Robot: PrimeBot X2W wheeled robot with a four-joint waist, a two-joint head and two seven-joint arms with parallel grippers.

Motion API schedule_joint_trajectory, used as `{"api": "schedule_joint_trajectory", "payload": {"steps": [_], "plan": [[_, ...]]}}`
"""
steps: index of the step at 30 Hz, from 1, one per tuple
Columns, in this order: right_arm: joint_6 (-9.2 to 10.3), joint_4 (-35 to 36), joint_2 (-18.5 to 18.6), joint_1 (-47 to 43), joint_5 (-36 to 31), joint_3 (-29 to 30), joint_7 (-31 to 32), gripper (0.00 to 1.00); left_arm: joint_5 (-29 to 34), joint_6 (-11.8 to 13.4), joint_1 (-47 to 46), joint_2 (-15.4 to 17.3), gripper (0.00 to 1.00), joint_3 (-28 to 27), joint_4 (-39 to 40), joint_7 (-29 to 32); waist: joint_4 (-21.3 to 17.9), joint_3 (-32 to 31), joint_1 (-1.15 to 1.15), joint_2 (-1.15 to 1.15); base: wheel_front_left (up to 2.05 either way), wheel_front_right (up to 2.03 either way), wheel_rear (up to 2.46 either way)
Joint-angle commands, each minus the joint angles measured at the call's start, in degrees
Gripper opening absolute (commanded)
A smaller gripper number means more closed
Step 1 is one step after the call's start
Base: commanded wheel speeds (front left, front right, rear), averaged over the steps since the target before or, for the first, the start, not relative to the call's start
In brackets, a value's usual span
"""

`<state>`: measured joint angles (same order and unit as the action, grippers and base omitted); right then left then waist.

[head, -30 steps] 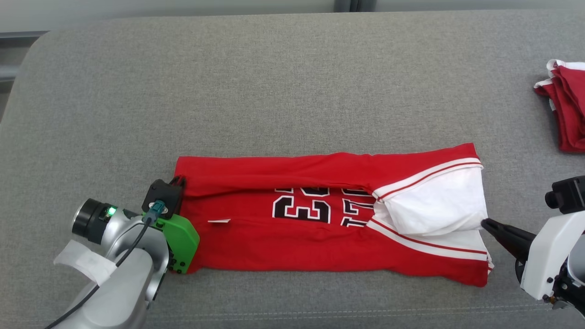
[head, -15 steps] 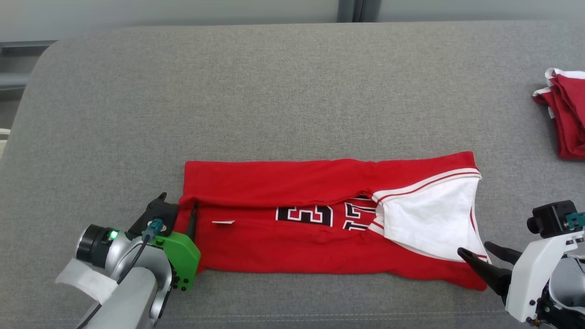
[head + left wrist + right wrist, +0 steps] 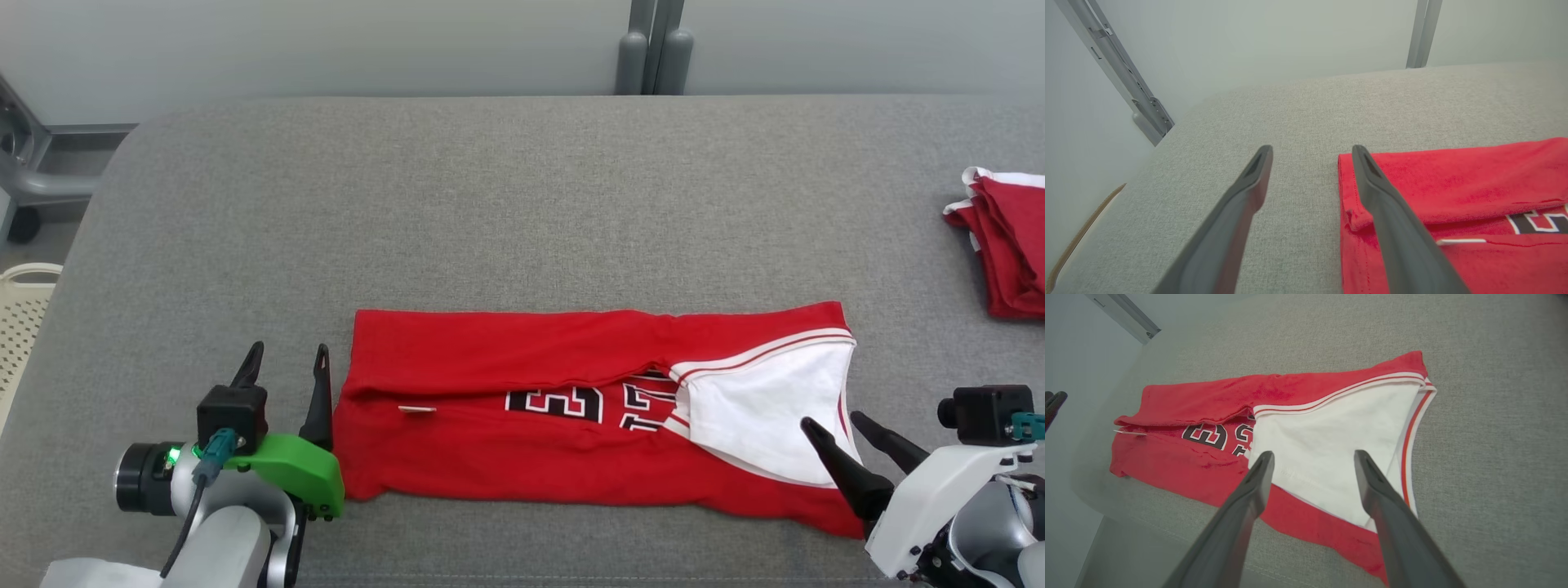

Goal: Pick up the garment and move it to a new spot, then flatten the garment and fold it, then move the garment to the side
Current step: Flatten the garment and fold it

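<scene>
The garment, a red jersey folded into a long band, lies on the grey fabric-covered bench toward its near side, with its long axis running left to right. Its plain red end points left. The end with white and red striped trim and a white inner panel points right. A far flap is folded toward the near side and covers the upper part of the black and white numbers, and a small white tag sits close to the left end. The garment's near edge runs close to the bench's near edge, so little bare fabric is left there, while the far side is a wide open stretch reaching to the wall. To the left, bare bench runs to a rounded corner, with a pale basket beyond it. To the right, a clear gap separates the garment from a folded red pile at the right side. The left tool stands just beside the garment's left edge, fingers spread wide and pointing far, gripping nothing. The right tool hangs over the near right corner, fingers wide apart above the white panel, also empty.
</scene>
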<state>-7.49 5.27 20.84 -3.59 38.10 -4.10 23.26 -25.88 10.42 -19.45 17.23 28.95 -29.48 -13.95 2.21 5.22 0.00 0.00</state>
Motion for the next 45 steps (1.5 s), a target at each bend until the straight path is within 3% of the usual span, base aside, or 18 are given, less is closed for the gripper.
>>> {"api": "schedule_joint_trajectory", "payload": {"steps": [1, 10, 15, 21, 37, 39, 45], "plan": [[0.02, -0.29, -0.66, -0.24, -1.11, -0.07, -1.67, 1.00, -0.64, 0.50, 1.27, -0.14, 1.00, -0.78, 1.10, -0.52, 0.49, -1.02, 0.00, 0.00, 0.00, 0.00, 0.00], [0.01, -4.24, -8.32, 0.50, -7.99, 2.64, -14.72, 1.00, -1.57, -0.62, 8.42, -3.02, 1.00, -8.45, 13.83, -1.25, 1.17, -4.27, 0.00, 0.00, 0.00, 0.00, 0.00], [0.01, -6.33, -13.00, 0.05, -12.22, 4.89, -20.34, 1.00, 0.12, -3.30, 13.85, -5.41, 1.00, -13.65, 19.31, -1.25, 1.45, -6.10, 0.00, 0.00, 0.00, 0.00, 0.00], [0.01, -9.12, -16.43, -0.07, -18.75, 7.13, -27.15, 1.00, 1.44, -6.11, 18.79, -7.67, 1.00, -18.08, 19.94, -1.21, 1.60, -7.25, 0.00, 0.00, 0.00, 0.00, 0.00], [0.02, -17.97, -17.89, 0.47, -25.98, 7.19, -36.33, 1.00, 5.01, -11.28, 23.93, -7.55, 1.00, -19.65, 14.41, -1.21, 2.12, -8.25, 0.00, 0.00, 0.00, 0.00, 0.00], [0.02, -18.58, -17.89, 0.48, -25.46, 7.17, -37.10, 1.00, 4.30, -12.82, 23.16, -8.24, 1.00, -21.07, 15.90, -1.22, 2.58, -8.26, 0.00, 0.00, 0.00, 0.00, 0.00], [0.02, -18.97, -17.87, 0.69, -25.65, 6.02, -37.67, 1.00, 6.02, -14.31, 24.29, -9.80, 1.00, -22.94, 18.96, -1.21, 2.77, -8.23, 0.00, 0.00, 0.00, 0.00, 0.00]]}}
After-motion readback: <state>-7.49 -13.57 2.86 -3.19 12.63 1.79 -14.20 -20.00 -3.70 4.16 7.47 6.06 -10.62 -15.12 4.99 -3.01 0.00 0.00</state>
